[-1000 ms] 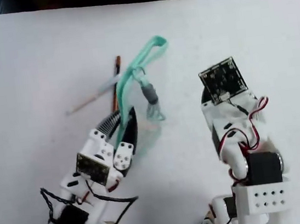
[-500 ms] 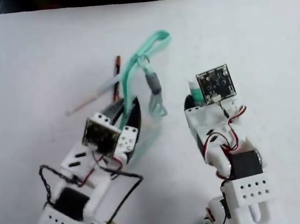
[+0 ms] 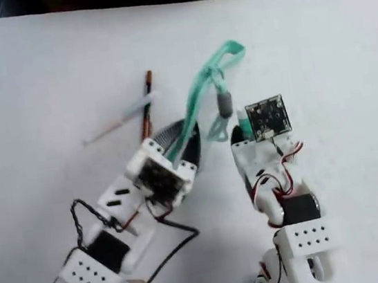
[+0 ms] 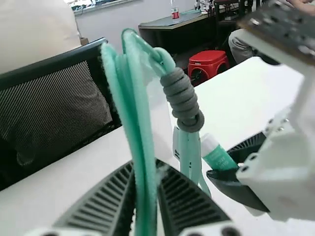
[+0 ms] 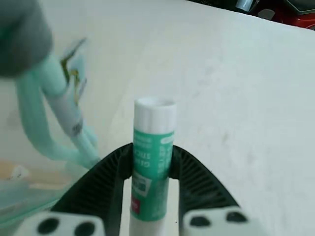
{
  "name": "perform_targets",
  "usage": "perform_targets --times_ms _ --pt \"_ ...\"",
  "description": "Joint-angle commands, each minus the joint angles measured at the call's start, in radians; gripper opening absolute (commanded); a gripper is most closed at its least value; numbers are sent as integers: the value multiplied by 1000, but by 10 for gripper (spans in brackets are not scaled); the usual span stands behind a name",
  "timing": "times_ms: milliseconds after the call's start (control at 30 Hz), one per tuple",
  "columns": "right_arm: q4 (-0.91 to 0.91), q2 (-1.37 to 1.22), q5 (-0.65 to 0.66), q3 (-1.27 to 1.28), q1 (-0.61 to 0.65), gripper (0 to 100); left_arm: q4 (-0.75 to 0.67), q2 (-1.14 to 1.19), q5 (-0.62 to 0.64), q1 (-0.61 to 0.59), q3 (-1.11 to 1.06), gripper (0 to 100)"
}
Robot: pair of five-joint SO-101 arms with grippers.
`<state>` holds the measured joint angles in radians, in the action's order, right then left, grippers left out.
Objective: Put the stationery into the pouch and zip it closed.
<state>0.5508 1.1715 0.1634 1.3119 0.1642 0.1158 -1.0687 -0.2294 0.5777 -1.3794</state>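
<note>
Pinches the pouch (image 3: 200, 91) (image 4: 135, 123) by its teal edge in the left gripper (image 3: 182, 142) (image 4: 145, 196), jaws closed tight on it, gray zipper pull (image 3: 224, 103) (image 4: 181, 101) alongside. Clamps a glue stick (image 5: 150, 162) (image 3: 244, 121) in the right gripper (image 5: 150, 152) (image 3: 240, 131), just beside the pouch. Lying crossed on the table (image 3: 27, 79) nearby: 2 pens (image 3: 144, 107).

We see a translucent mint-green zip pouch (image 4: 138, 123) with a grey wound-cord toggle (image 4: 182, 101). The cylindrical plastic glue stick (image 5: 152, 162) is green with a white cap. The left gripper (image 4: 145, 177) is black and ribbed, the right gripper (image 5: 150, 152) black. The tabletop (image 3: 41, 77) is white, the thin wooden pencil (image 3: 146, 105) brown-orange, the slim plastic pen (image 3: 120, 119) whitish.
</note>
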Motion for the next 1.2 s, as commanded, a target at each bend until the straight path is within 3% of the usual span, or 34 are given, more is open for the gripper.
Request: perform_targets --times_ms 0,100,233,500,833,1167 --pt "-22 8 -3 -8 -7 18 11 33 -86 61 -89 24" --pt "-24 10 -3 6 -7 18 101 33 -26 64 -44 27" --pt "-25 15 -3 12 -7 18 333 33 92 16 89 28" --pt "-24 13 -9 12 -7 18 687 33 91 -124 295 150" --pt "-21 15 -9 12 -4 18 727 -28 92 -128 327 166" --pt "-22 8 -11 14 2 18 769 -659 92 -128 132 168"
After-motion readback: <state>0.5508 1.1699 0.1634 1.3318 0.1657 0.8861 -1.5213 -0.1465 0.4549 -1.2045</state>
